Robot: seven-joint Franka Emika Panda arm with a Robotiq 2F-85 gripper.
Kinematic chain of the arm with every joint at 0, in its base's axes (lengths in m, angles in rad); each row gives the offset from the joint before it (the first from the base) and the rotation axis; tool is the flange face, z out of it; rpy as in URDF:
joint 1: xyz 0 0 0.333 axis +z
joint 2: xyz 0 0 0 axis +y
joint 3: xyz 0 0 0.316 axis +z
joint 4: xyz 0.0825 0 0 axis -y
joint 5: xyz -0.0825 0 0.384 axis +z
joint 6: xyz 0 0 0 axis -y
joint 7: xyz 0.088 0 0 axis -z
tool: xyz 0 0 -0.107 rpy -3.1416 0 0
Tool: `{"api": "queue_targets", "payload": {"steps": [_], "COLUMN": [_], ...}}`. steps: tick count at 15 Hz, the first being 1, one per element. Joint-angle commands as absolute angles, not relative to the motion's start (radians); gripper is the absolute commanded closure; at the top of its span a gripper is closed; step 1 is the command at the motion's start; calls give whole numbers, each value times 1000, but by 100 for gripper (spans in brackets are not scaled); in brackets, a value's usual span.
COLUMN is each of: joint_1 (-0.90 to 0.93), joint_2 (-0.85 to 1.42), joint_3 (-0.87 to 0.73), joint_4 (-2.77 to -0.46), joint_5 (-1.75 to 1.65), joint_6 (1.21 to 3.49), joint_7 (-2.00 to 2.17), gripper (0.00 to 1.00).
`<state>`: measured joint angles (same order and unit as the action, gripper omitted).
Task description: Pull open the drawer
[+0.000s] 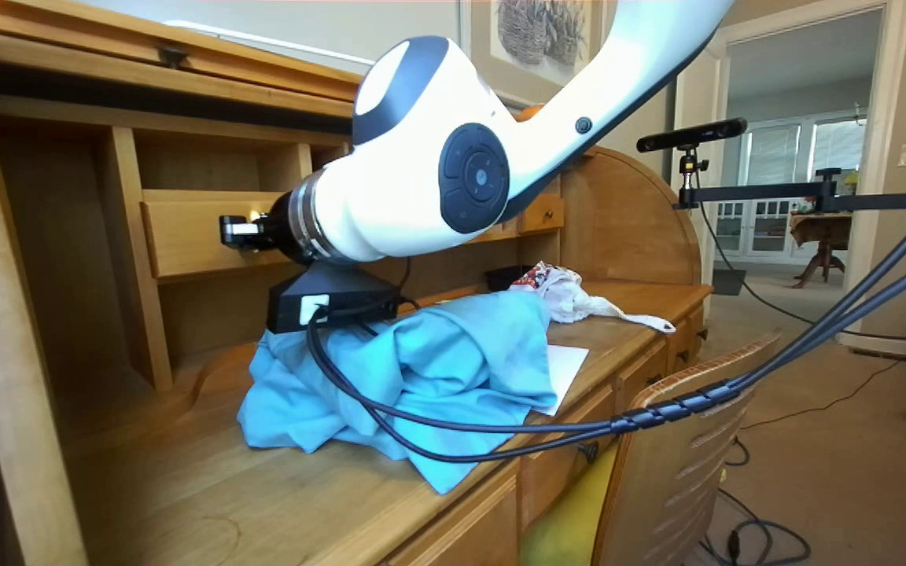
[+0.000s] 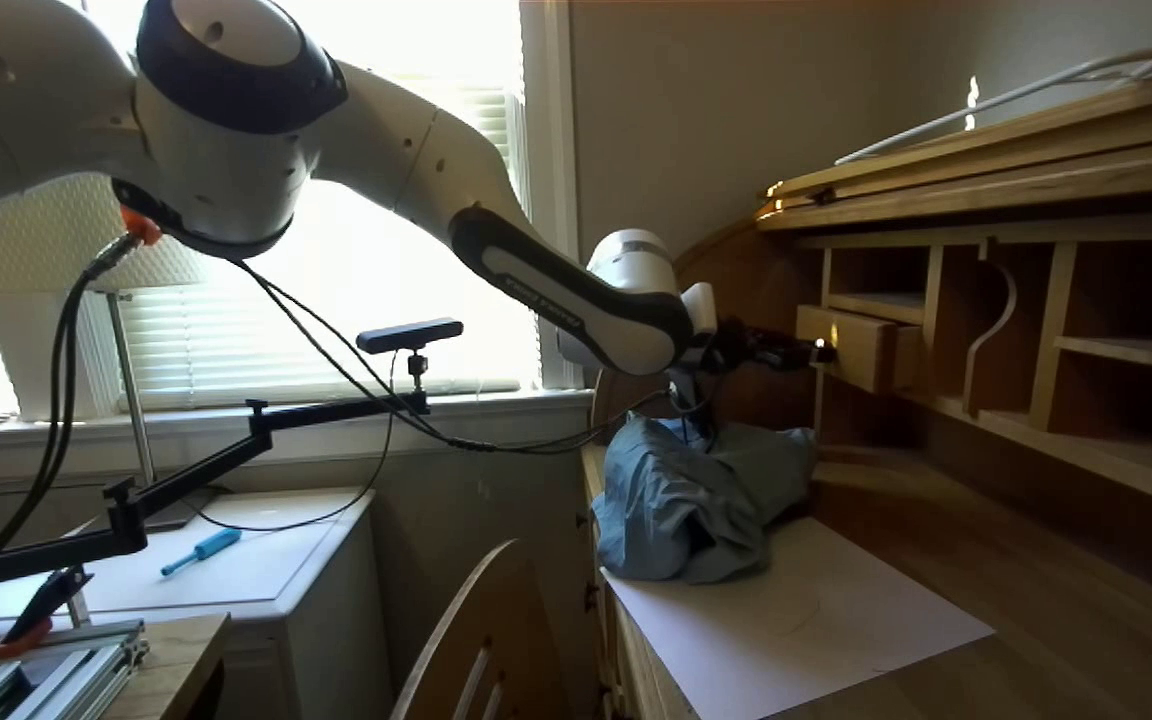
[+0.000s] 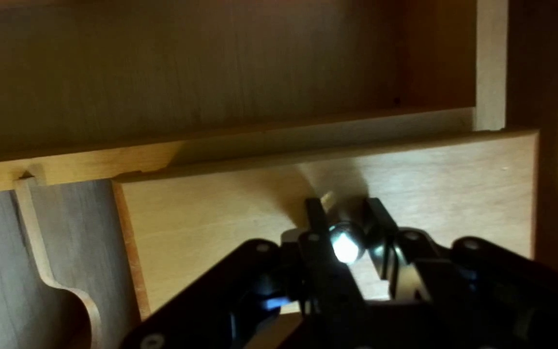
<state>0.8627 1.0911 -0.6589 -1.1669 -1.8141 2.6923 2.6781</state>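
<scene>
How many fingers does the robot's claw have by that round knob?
2. In the wrist view's picture, one finger sits left of the knob on the drawer, and the other finger sits right of it. No sign of more hiding.

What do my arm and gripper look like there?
The arm is white with dark blue-grey bands, a round button pad, metallic wrist ring and small lettering. The gripper is black with slim flat fingers; dark, partly wrapped cables lead away.
</scene>
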Motion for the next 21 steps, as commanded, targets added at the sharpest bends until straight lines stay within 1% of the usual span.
{"api": "queue_targets", "payload": {"steps": [1, 11, 15, 21], "joint_1": [936, 957, 955, 966], "joint_2": [1052, 1063, 1028, 1070], "joint_3": [-665, -672, -652, -677], "joint_4": [-1212, -1230, -1229, -1241], "joint_5": [-1893, -1945, -1960, -1956], "joint_6": [2720, 2711, 2732, 2703], "joint_7": [2752, 2762, 2762, 2747], "gripper": [94, 94, 94, 94]}}
